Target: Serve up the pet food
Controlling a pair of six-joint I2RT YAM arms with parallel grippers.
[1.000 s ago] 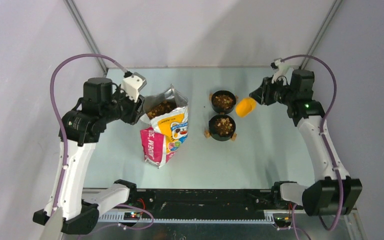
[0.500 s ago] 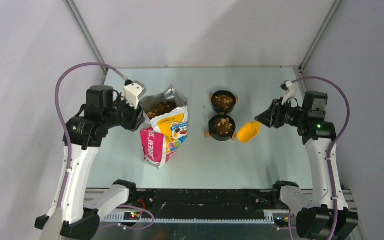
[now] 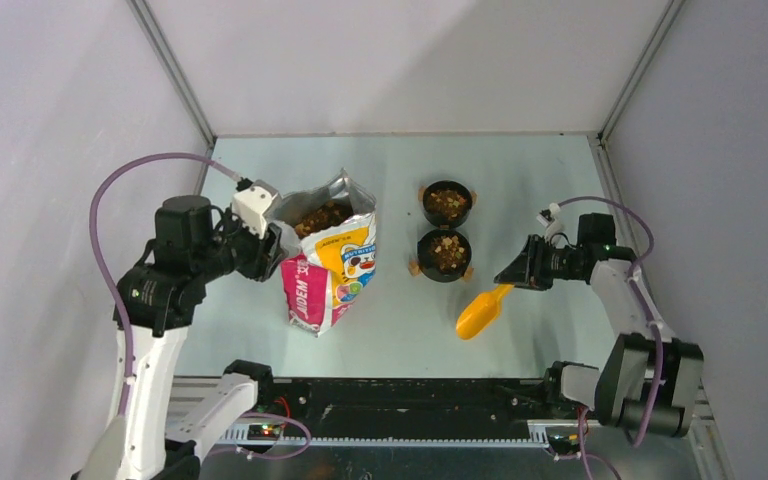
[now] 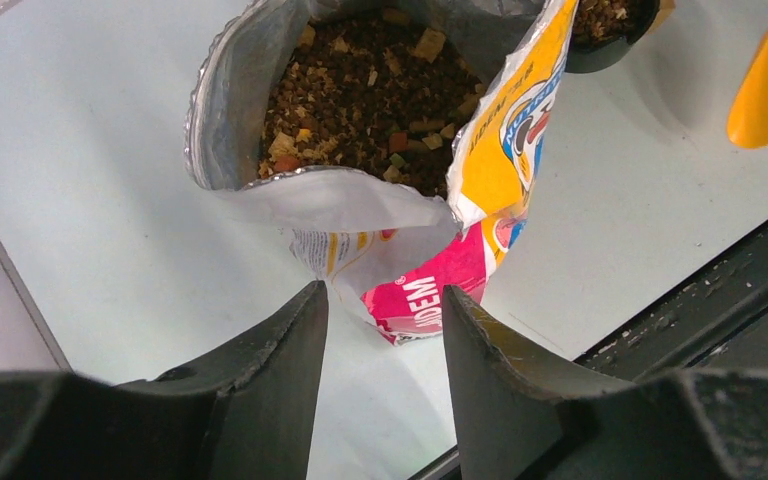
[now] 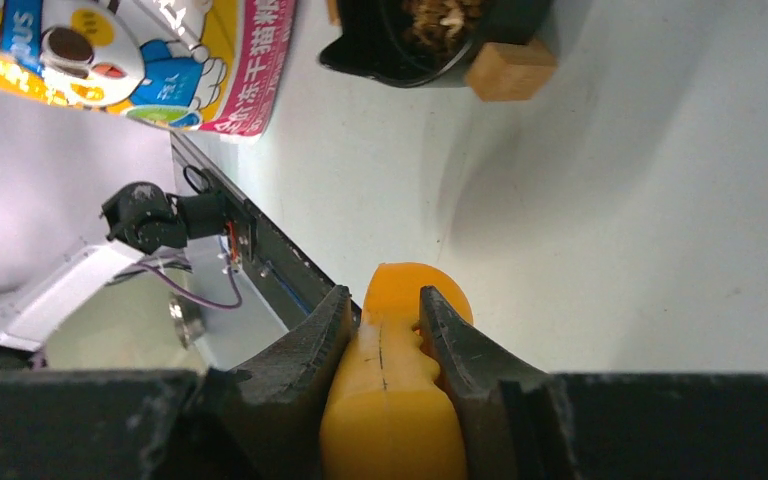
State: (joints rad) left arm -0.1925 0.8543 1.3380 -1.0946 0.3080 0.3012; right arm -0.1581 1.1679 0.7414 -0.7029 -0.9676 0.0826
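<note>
The pet food (image 3: pixel 322 216) fills the open cartoon-cat bag (image 3: pixel 332 268), which stands left of centre; it also shows in the left wrist view (image 4: pixel 360 100). More kibble lies in two black bowls, the far one (image 3: pixel 446 202) and the near one (image 3: pixel 445 252). My left gripper (image 3: pixel 276 260) is open and empty just left of the bag's folded rim, its fingers apart in the left wrist view (image 4: pixel 385 300). My right gripper (image 3: pixel 513 276) is shut on the handle of the yellow scoop (image 3: pixel 481 313), low over the table in front and right of the bowls. The handle sits between the fingers in the right wrist view (image 5: pixel 390 400).
The bowls have small wooden handles (image 5: pixel 508 70). The black rail (image 3: pixel 400 395) runs along the table's near edge, close to the scoop. Grey walls enclose the table on the left, back and right.
My right arm has swung toward the near edge and lowered, carrying the scoop from beside the far bowl to in front of the near bowl. My left gripper has drawn slightly nearer and lower beside the bag.
</note>
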